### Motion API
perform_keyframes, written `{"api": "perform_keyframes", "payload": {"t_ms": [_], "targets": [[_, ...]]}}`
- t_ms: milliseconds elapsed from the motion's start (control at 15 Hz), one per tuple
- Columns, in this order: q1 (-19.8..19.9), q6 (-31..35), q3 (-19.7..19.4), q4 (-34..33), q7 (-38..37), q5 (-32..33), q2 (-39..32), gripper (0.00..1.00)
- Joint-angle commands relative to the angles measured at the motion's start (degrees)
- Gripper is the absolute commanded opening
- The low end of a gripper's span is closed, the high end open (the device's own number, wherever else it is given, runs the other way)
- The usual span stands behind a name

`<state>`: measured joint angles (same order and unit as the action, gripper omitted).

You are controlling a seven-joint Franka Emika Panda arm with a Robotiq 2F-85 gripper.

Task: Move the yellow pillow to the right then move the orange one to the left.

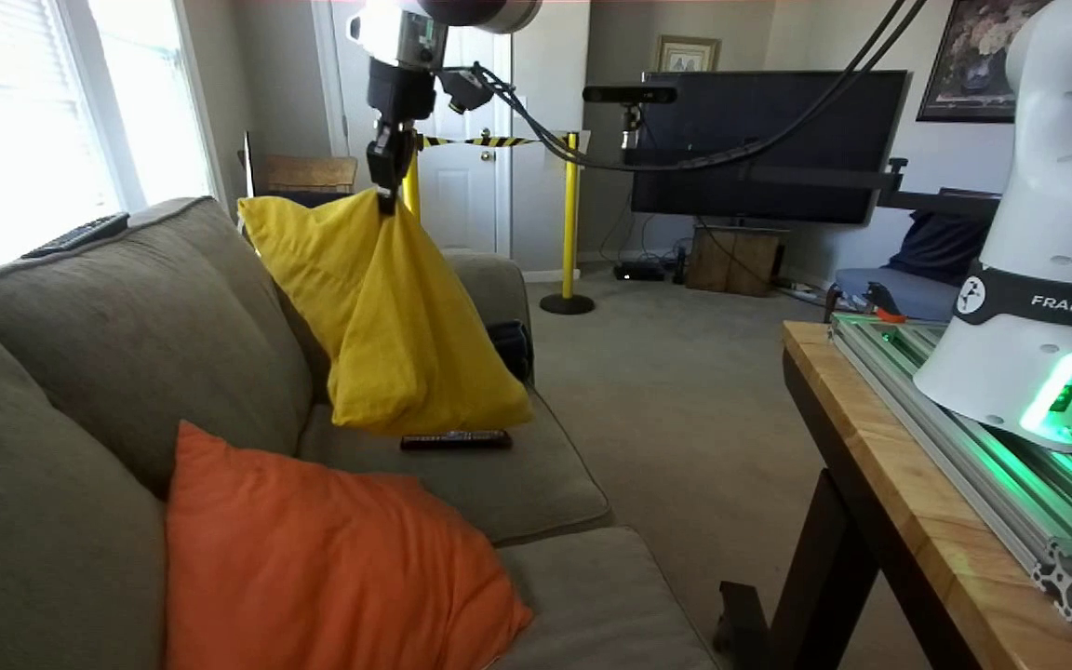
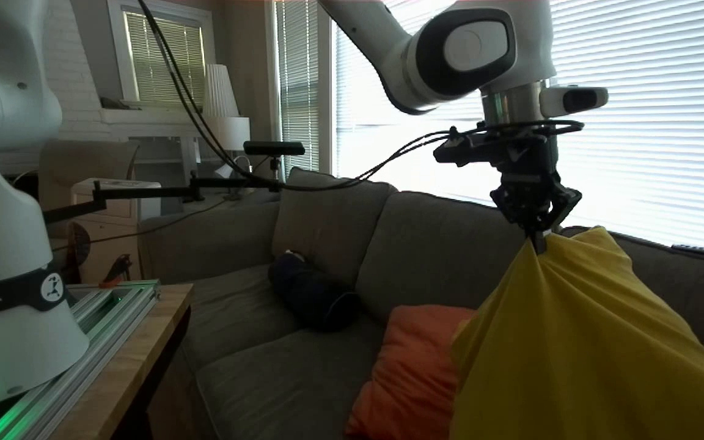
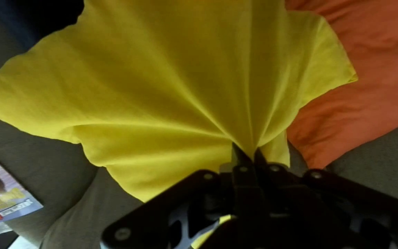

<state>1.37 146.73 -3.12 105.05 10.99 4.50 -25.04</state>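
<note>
My gripper is shut on a pinched fold of the yellow pillow; its fingertips show in both exterior views (image 1: 388,197) (image 2: 537,242) and in the wrist view (image 3: 249,154). The yellow pillow (image 1: 396,316) hangs tilted from the fingers, its cloth gathered in creases, above the far seat of the sofa in an exterior view. It also shows in the other views (image 2: 578,348) (image 3: 164,83). I cannot tell whether its lower edge touches the seat. The orange pillow (image 1: 322,549) (image 2: 416,366) (image 3: 365,86) lies on the sofa, partly behind the yellow one in an exterior view and the wrist view.
A dark remote (image 1: 457,440) lies on the seat below the yellow pillow. Another long dark device (image 1: 75,235) rests on the sofa back. A dark rolled bundle (image 2: 312,293) lies on the sofa. A magazine (image 3: 3,193) shows in the wrist view. The robot's wooden table (image 1: 917,502) faces the sofa.
</note>
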Motion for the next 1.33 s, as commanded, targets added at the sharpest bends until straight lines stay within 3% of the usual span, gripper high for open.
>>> {"api": "perform_keyframes", "payload": {"t_ms": [0,733,1267], "targets": [[-1.03,0.89,-2.09,4.62,-5.60,3.89,4.49,0.01],[-1.04,1.86,-3.54,8.94,-13.37,4.72,6.86,0.01],[0.50,3.00,-8.05,14.93,-19.88,4.23,7.24,0.01]]}}
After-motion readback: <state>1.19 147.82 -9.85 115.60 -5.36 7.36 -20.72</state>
